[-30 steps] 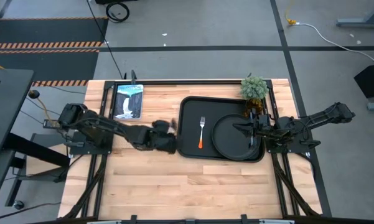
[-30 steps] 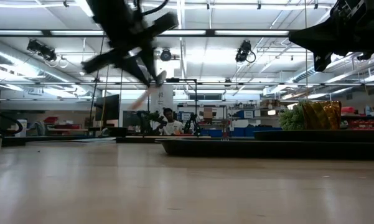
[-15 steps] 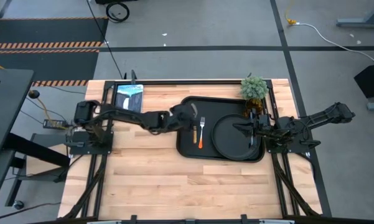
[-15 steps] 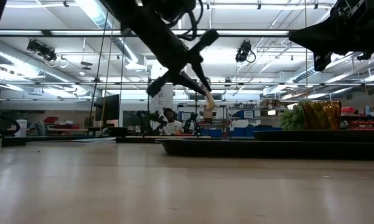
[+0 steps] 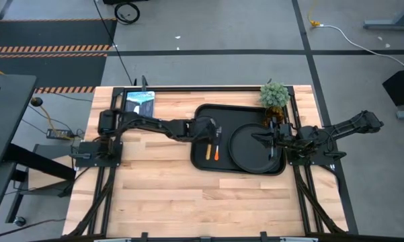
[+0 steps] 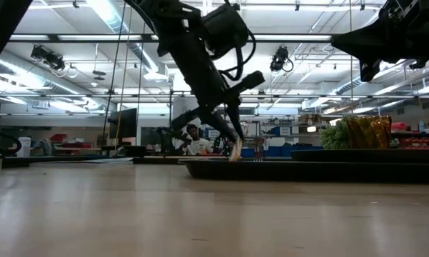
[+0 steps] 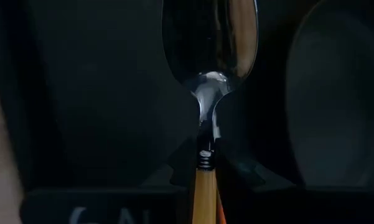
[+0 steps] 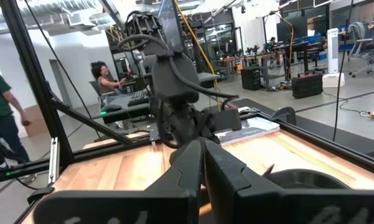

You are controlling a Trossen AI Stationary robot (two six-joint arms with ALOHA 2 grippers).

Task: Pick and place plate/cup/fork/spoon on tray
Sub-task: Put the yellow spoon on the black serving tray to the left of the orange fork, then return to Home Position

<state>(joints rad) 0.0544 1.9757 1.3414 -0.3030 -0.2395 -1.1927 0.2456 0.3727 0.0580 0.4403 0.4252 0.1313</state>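
Observation:
My left gripper (image 5: 211, 134) reaches over the left part of the black tray (image 5: 199, 115) and is shut on the spoon (image 7: 210, 37), whose orange handle (image 5: 207, 150) shows beside the fork (image 5: 217, 142). The fork lies flat on the tray floor. The round black plate (image 5: 249, 148) lies flat in the tray's right half. My right gripper (image 5: 259, 139) hovers over the plate, shut and empty. An amber thing (image 6: 364, 132) stands by the plant; I cannot tell whether it is the cup. My left gripper pinches the spoon's orange handle just behind the metal collar (image 7: 204, 182), one finger (image 7: 243, 171) on each side. The fingers come from above, slanting down. The bowl sticks out past the fingers. The spoon's lower end (image 6: 235, 151) hangs at the tray's rim height; whether it touches the tray floor I cannot tell.
A potted green plant (image 5: 274, 95) stands at the tray's far right corner. A picture card (image 5: 138, 107) lies at the table's far left. Bare wood (image 5: 202, 202) stretches in front of the tray. People sit and stand in the room beyond (image 8: 106, 78).
My left gripper has carried the spoon from the bare wood left of the tray toward the table's right and far side, over the tray's left part, and has come down toward the tray floor beside the fork. It has stayed shut on the spoon.

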